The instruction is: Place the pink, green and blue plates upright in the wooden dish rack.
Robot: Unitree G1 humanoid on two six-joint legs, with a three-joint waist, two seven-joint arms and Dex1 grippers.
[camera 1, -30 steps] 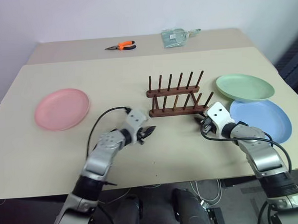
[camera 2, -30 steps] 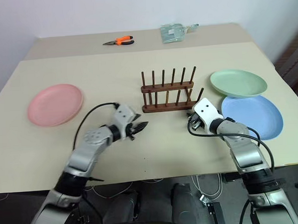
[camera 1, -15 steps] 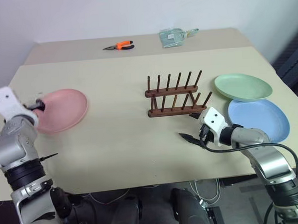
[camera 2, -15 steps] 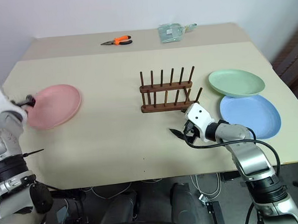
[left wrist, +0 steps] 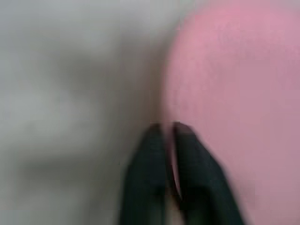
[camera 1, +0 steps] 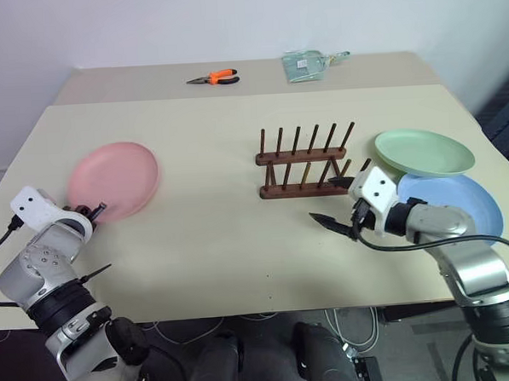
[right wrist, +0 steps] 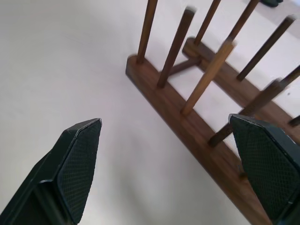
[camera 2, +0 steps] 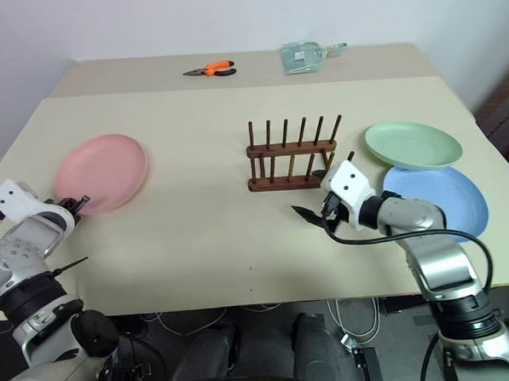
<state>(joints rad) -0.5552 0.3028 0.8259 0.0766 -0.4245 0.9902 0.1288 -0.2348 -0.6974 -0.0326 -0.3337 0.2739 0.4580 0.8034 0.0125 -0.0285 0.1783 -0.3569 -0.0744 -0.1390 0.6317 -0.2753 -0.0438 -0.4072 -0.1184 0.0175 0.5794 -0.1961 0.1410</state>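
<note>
Left hand (camera 1: 95,209) pinching pink plate (camera 1: 115,181) rim

The worktop (camera 1: 240,234) is pale beige and plain. On it lie a salmon pink plate (camera 1: 117,179), a mint green plate (camera 1: 423,150) and a light blue plate (camera 1: 460,204) (all matte, unpatterned). The rack (camera 1: 307,164) is dark brown wood. The pliers (camera 1: 214,77) have orange handles. Both grippers have black fingers (right wrist: 77,164).

Plates, pink (camera 1: 115,179), green (camera 1: 423,150), blue (camera 1: 460,203): matt plastic. Dish rack (camera 1: 305,163): dark smooth wood. Table (camera 1: 215,244): matt beige.
</note>
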